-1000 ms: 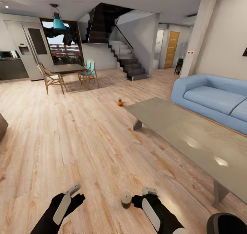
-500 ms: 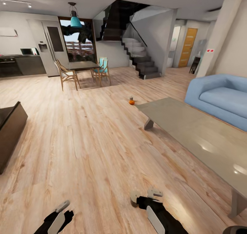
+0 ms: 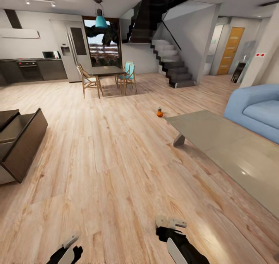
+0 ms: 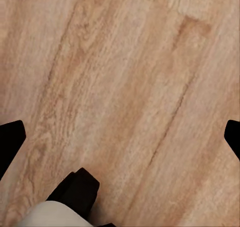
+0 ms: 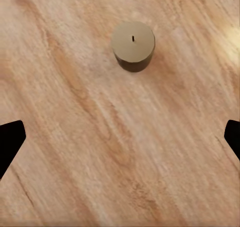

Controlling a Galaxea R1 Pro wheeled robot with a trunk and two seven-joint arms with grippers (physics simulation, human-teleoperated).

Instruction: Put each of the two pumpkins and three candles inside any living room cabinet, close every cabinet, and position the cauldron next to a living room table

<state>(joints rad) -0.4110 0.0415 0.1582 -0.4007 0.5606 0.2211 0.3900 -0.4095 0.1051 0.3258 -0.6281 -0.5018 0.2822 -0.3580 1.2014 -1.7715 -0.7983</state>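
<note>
candle [image 5: 132,45] is standing upright on the wooden floor [image 3: 116,171], its wick pointing up, just ahead of the right gripper [image 5: 120,137]; in the head view the same candle [image 3: 161,221] is sitting right at the tip of that gripper [image 3: 172,225], and whether it is touching it cannot be told. the right fingers [image 5: 11,142] are standing wide apart at the picture's two edges with bare floor between them, holding nothing. the left gripper [image 3: 69,244] is hanging low over the planks, well apart from the candle; its fingers [image 4: 10,137] are spread wide too, empty. farther off, a pumpkin [image 3: 159,113] is sitting on the floor with another small candle [image 3: 159,109] just behind it, both near the far corner of the glass-topped table [image 3: 217,140]. at the left edge the dark-brown cabinet [image 3: 23,145] is standing with a drawer pulled out. beyond lie a blue sofa [image 3: 255,113], a dining table with chairs [image 3: 106,76] and a dark staircase [image 3: 174,68].
</note>
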